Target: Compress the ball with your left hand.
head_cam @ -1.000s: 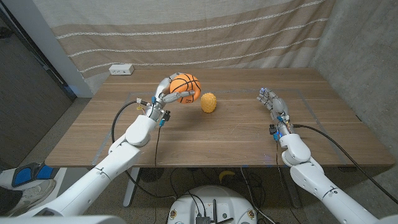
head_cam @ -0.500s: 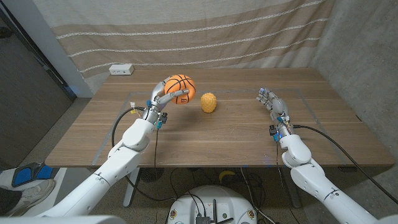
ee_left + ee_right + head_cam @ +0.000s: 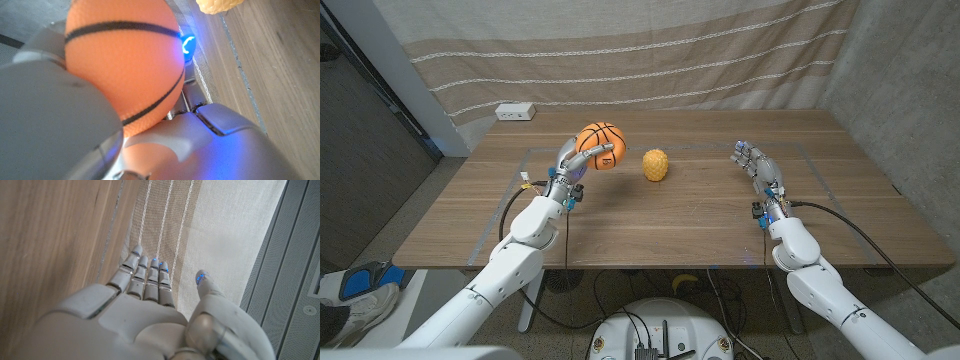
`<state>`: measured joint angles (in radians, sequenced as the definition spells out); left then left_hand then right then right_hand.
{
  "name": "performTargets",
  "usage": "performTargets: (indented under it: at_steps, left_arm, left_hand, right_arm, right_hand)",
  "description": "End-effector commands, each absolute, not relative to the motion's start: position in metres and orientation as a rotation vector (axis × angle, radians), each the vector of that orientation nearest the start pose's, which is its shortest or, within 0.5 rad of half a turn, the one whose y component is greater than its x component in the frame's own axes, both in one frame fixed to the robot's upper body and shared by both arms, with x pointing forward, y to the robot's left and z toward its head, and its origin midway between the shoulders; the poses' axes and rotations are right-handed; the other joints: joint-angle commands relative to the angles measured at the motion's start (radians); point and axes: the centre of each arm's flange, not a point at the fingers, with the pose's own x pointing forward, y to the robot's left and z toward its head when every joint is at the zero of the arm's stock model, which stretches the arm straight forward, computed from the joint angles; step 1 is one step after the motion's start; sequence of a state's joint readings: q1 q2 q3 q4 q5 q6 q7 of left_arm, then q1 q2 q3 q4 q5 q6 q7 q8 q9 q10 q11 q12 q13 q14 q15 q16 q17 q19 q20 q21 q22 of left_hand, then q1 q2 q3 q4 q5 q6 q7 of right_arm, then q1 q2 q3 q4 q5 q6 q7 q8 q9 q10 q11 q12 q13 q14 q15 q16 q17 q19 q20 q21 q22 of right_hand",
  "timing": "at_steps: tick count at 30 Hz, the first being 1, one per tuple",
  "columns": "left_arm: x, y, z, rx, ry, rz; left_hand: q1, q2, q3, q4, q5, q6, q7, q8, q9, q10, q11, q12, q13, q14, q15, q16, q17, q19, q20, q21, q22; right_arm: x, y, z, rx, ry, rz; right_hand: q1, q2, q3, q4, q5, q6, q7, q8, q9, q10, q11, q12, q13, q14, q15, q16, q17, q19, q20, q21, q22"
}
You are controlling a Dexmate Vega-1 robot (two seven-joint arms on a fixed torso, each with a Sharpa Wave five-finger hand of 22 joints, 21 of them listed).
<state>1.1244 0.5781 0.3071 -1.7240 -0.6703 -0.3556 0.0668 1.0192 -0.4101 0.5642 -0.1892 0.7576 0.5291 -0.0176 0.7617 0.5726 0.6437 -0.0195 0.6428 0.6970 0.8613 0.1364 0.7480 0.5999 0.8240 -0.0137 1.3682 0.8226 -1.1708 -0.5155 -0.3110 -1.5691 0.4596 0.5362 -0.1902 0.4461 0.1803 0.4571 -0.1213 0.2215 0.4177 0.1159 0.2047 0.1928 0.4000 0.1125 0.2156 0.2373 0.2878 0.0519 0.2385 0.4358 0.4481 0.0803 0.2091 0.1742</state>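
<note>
Robot hand (image 3: 575, 160) partly hides ball (image 3: 601, 146).

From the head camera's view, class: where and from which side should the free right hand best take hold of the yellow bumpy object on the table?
Wrap the fingers around the middle of the yellow bumpy object, coming from its right, where the open right hand waits. It looks small, rounded and stands alone, so its sides seem reachable.

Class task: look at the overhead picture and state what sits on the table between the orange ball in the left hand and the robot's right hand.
In the head view, a small yellow bumpy object sits between the ball, held by the left hand, and the right hand.
</note>
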Motion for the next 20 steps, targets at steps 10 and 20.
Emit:
performTargets:
  at_steps: [10,20]
  left_arm:
    - [0.560,0.268,-0.047,-0.331,-0.612,-0.352]
    - [0.567,0.269,-0.050,-0.393,-0.561,-0.383]
  left_hand:
    - [0.453,0.350,0.352,0.008,0.002,0.380,0.046,-0.004,0.391,0.385,-0.093,0.036,0.274,0.335,-0.358,0.106,0.278,0.096,-0.201,-0.007,-0.009]
    - [0.451,0.350,0.349,0.007,-0.001,0.380,0.046,-0.009,0.395,0.383,-0.092,0.033,0.273,0.338,-0.357,0.100,0.286,0.093,-0.201,-0.003,-0.028]
  right_arm:
    - [0.549,-0.268,-0.077,0.041,-0.823,0.105]
    - [0.551,-0.270,-0.073,0.045,-0.846,0.106]
  right_hand:
    - [-0.008,-0.008,0.000,-0.007,0.007,0.016,0.000,-0.002,0.003,0.012,-0.001,0.003,0.002,0.006,0.003,0.009,0.001,0.010,-0.002,0.001,0.005]
    - [-0.009,-0.009,0.000,-0.008,0.007,0.016,0.000,-0.003,0.003,0.014,0.000,0.004,0.002,0.006,0.003,0.009,0.001,0.011,-0.002,0.001,0.005]
